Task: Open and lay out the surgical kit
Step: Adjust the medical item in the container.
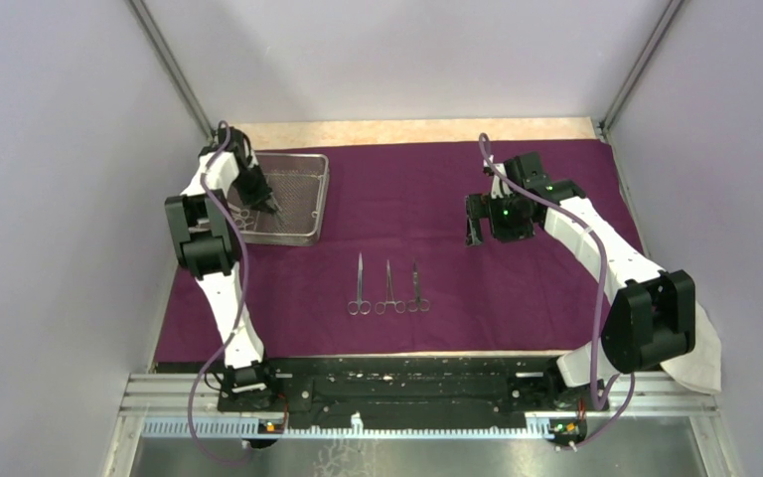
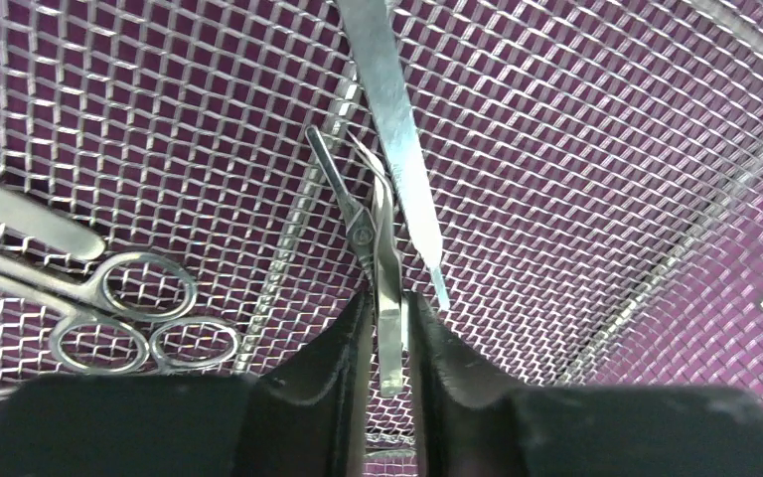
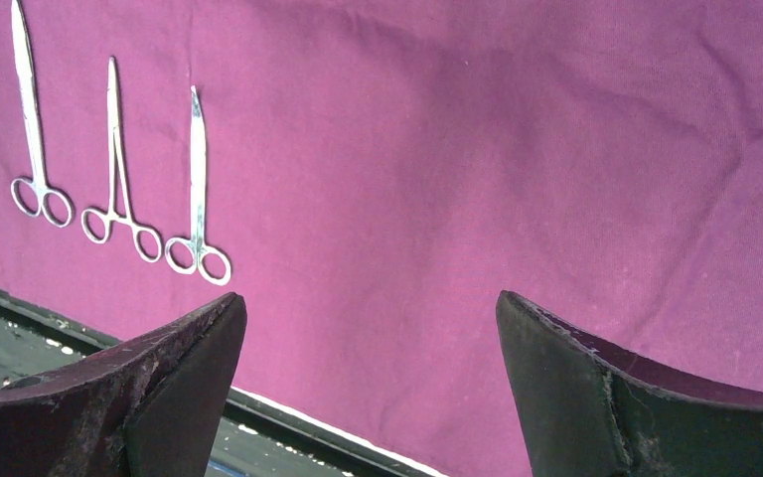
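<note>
The silver wire-mesh tray [image 1: 320,199] sits at the back left of the spread dark purple cloth [image 1: 517,308]. My left gripper [image 1: 268,204] reaches down into it. In the left wrist view its jaws [image 2: 389,298] are opening around the joined end of slim steel tweezers [image 2: 385,248]. A flat steel blade [image 2: 397,129] and ring-handled scissors [image 2: 129,298] lie on the mesh [image 2: 606,119] beside them. Three scissor-like instruments [image 1: 388,286] lie side by side on the cloth near the front middle; the right wrist view shows them too [image 3: 115,149]. My right gripper [image 1: 475,234] [image 3: 371,303] hovers open over bare cloth [image 3: 477,149].
A white cloth [image 1: 707,363] lies under the right arm's elbow at the front right. The black base rail [image 1: 407,383] runs along the cloth's near edge. Grey walls with metal posts close in the left, right and back.
</note>
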Controlling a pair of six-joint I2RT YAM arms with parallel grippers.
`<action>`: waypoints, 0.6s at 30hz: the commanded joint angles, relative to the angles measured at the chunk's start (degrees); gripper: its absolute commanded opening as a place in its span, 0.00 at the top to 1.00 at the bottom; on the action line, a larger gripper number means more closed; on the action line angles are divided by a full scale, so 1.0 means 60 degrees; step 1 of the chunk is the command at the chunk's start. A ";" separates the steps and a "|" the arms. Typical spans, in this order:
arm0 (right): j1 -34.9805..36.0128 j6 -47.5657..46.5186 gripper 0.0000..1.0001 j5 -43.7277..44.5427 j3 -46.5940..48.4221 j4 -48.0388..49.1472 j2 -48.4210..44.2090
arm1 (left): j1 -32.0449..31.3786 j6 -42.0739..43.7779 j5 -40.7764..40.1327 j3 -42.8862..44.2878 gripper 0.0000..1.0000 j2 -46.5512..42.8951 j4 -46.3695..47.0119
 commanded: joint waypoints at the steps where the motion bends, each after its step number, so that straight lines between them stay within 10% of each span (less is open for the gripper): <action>1: -0.0052 0.0058 0.04 -0.0139 0.0322 0.0267 0.0014 | 0.0016 -0.0312 0.0906 -0.0083 0.67 -0.0431 0.0742; 7: -0.0052 0.0074 0.04 -0.0179 0.0220 0.0314 0.0076 | 0.0379 -0.1005 -0.1714 -0.1014 0.53 -0.1424 0.1241; 18: -0.0153 0.0070 0.04 -0.0113 0.0080 0.0274 0.0187 | 0.1334 -0.1475 -0.2356 -0.1633 0.50 -0.1804 0.2743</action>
